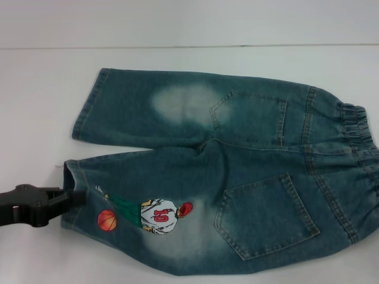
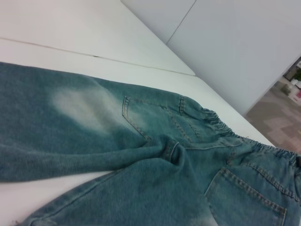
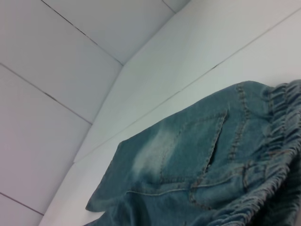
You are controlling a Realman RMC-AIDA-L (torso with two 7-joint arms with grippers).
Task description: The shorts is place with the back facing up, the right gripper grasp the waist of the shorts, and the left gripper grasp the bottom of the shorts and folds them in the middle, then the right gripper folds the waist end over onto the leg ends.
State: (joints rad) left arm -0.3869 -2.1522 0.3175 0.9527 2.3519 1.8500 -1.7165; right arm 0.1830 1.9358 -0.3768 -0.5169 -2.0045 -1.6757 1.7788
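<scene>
Blue denim shorts (image 1: 237, 177) lie flat on the white table (image 1: 35, 89) with the back pockets up. The elastic waist (image 1: 358, 142) points right and both legs point left. The near leg carries a basketball-player print (image 1: 157, 214). My left gripper (image 1: 72, 195) sits at the near leg's hem (image 1: 66, 174), shut on the slightly raised cloth. The left wrist view looks along the shorts (image 2: 141, 155) toward the waist (image 2: 221, 122). In the right wrist view the waist (image 3: 282, 122) is close. The right gripper shows in no view.
The far leg's hem (image 1: 89, 112) lies flat at the left. Bare white table surrounds the shorts, and a seam line (image 1: 177, 46) runs along the back. A pale wall (image 3: 56, 94) rises behind the table.
</scene>
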